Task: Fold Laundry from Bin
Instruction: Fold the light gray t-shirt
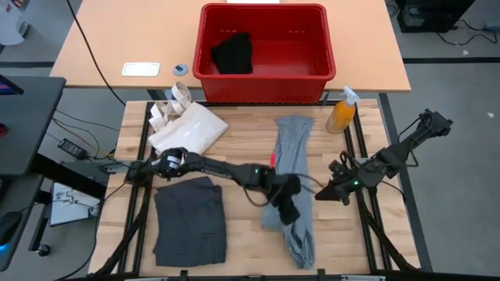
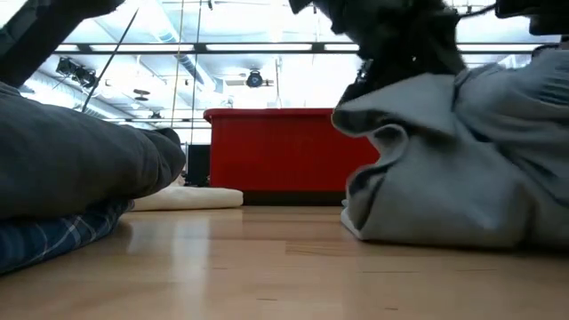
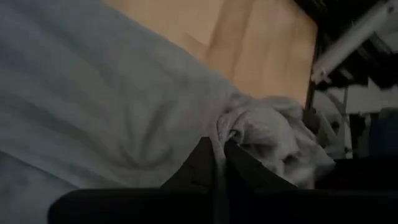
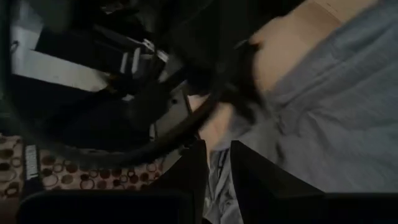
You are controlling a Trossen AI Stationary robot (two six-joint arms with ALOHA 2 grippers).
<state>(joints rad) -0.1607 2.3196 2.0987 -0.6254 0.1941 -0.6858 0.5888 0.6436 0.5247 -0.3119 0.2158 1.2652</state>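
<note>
A long light grey garment (image 1: 294, 156) lies spread down the middle of the wooden table, bunched near its near end (image 2: 444, 169). My left gripper (image 1: 289, 204) reaches across from the left and is shut on that bunch. My right gripper (image 1: 326, 192) stands at the garment's right edge, part open and empty. A folded dark charcoal piece (image 1: 190, 220) rests on a blue plaid shirt (image 2: 44, 236) at the near left. A black piece (image 1: 233, 53) lies inside the red bin (image 1: 264, 78) beyond the table's far edge. My left gripper pinches a gathered fold of the light grey garment (image 3: 231, 132) between its two fingers (image 3: 198, 163), slanting down from the table's left. The pinched cloth is lifted into a hump (image 2: 391, 98) while the rest lies on the table. My right gripper has nothing between its fingers (image 4: 249, 171), coming from the table's right and slanting slightly down.
A cream tote bag (image 1: 187, 126) lies at the far left of the table. An orange spray bottle (image 1: 341, 111) stands at the far right, next to the bin. Bare wood shows between the charcoal piece and the grey garment (image 1: 246, 226).
</note>
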